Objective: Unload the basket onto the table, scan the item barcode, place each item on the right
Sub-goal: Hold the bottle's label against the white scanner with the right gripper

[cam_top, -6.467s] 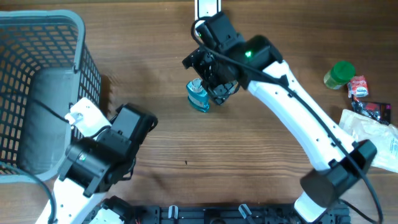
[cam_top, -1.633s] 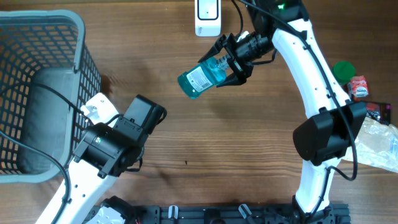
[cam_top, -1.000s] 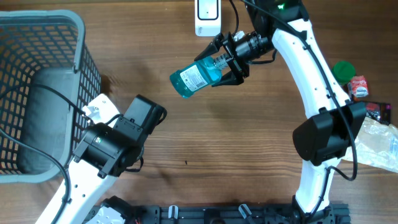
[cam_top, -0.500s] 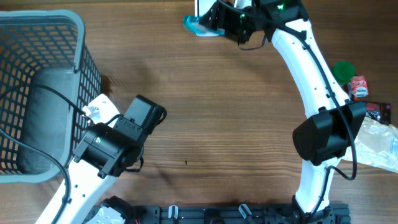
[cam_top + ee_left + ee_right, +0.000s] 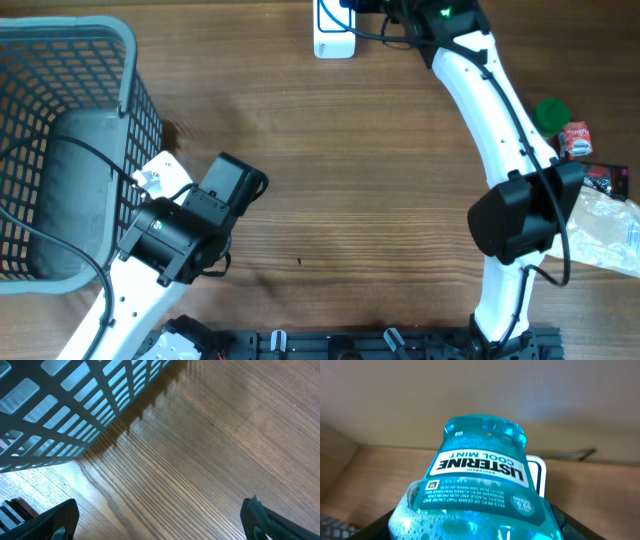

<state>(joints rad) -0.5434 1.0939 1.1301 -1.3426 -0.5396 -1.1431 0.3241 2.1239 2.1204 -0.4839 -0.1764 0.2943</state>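
Right arm: we find it stretched from its base at the near right to the far edge of the surface [image 5: 400,200], its wrist reaching past the top of the overhead view. The right end effector [image 5: 470,530] is pinching a mouthwash bottle [image 5: 480,475] of blue liquid. The bottle runs up and down in the wrist view and its label reads upside down. The dark fingers [image 5: 559,521] show only at the lower corners of that view.

The bottle is held above the surface at the far edge, directly in front of the white scanner [image 5: 335,35]. We cannot tell whether the two touch.

Left arm: it is folded at the near left beside the grey basket [image 5: 70,30]. The left end effector [image 5: 160,520] is spread wide with only bare wood between its tips.

A green lid [image 5: 550,112] and some packets [image 5: 600,215] lie at the right edge.
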